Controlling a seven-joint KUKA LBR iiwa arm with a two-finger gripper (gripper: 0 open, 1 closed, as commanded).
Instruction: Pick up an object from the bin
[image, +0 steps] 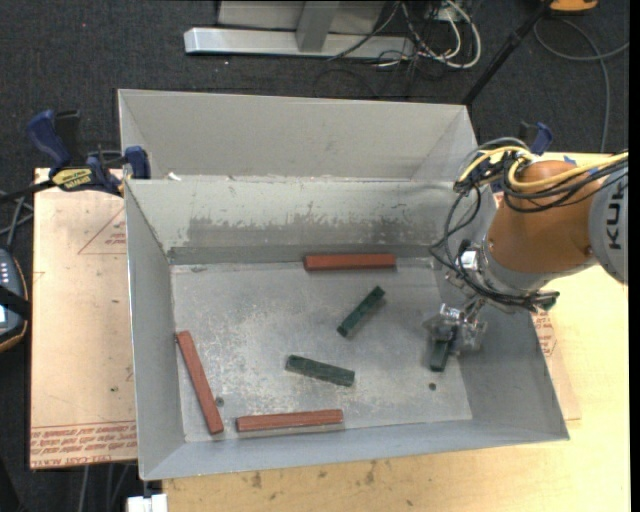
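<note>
- Gripper (452, 335) first: hangs low at the right of the frame, just above the floor of the grey metal bin (300, 140); cannot tell whether open or closed.
- Directly beneath: a short dark green rectangular block (438, 356), lying with one end toward the lower edge of the frame and partly hidden by the gripper; cannot tell whether touched.
- Looks stiff, flat-sided and probably light, so unlikely to crush or bend; best taken across the narrow width, near the middle of its length.
- Toward the centre, well apart: a tilted dark green block (360, 312) and a lower dark green block (320, 370).
- Farther off: three long reddish-brown bars, one along the back wall (350, 262), one slanted at the left (200, 382), one along the lower edge (290, 422).
- Crowds the target from no side; only needs care with the sloping bin wall close on the right.
</note>
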